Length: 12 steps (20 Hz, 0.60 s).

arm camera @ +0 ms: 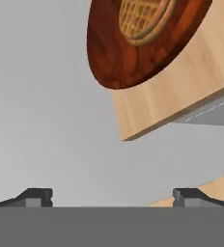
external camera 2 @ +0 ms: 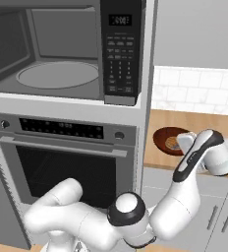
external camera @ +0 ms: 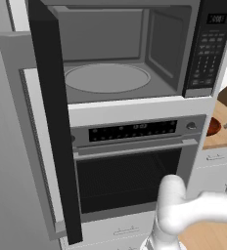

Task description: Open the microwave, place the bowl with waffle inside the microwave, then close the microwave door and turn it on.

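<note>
tool (arm camera: pixel 113 195): dark fingertips spread wide, holding nothing
round reddish-brown wooden bowl (arm camera: pixel 128 58): at the worktop (arm camera: pixel 181 91) corner edge
golden grid waffle (arm camera: pixel 143 19): inside it, plain in hand view
black microwave door (external camera: pixel 54 122): swung open, left base view

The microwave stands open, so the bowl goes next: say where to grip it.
Grip the bowl by its rim, coming down from above, one finger inside and one outside. It sits upright on the wooden counter, and the waffle fills only the middle, probably leaving the rim free.

glossy wooden bowl (arm camera: pixel 133 53), matt wood counter (arm camera: pixel 181 91)
</note>
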Motion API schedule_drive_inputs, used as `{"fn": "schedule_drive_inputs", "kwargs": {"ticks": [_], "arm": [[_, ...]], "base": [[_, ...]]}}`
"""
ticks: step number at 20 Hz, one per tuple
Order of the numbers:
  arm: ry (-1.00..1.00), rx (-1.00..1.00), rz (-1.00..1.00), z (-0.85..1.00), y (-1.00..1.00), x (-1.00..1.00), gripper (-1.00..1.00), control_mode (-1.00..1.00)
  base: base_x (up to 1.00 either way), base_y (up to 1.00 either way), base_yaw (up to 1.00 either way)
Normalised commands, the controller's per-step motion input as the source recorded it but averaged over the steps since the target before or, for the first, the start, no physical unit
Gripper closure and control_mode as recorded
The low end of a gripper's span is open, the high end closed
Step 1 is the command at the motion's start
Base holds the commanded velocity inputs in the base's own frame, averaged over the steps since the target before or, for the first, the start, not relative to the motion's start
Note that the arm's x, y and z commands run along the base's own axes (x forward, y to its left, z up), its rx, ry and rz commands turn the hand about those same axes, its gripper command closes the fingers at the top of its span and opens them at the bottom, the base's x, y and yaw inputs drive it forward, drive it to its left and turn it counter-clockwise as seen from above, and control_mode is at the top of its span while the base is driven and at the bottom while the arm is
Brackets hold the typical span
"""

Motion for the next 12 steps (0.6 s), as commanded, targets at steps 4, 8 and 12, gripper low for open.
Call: {"fn": "schedule_drive_inputs", "kwargs": {"ticks": [4, 8, 12], "arm": [[0.00, -0.09, -0.49, -0.12, 0.16, 0.09, -1.00, -1.00], [0.00, -0.08, -0.47, -0.12, 0.04, 0.27, -1.00, -1.00], [0.00, 0.00, -0.25, 0.00, 0.00, 0.68, -1.00, -1.00]], "base": [[0.00, 0.00, 0.00], [0.00, 0.00, 0.00], [0.00, 0.00, 0.00]]}}
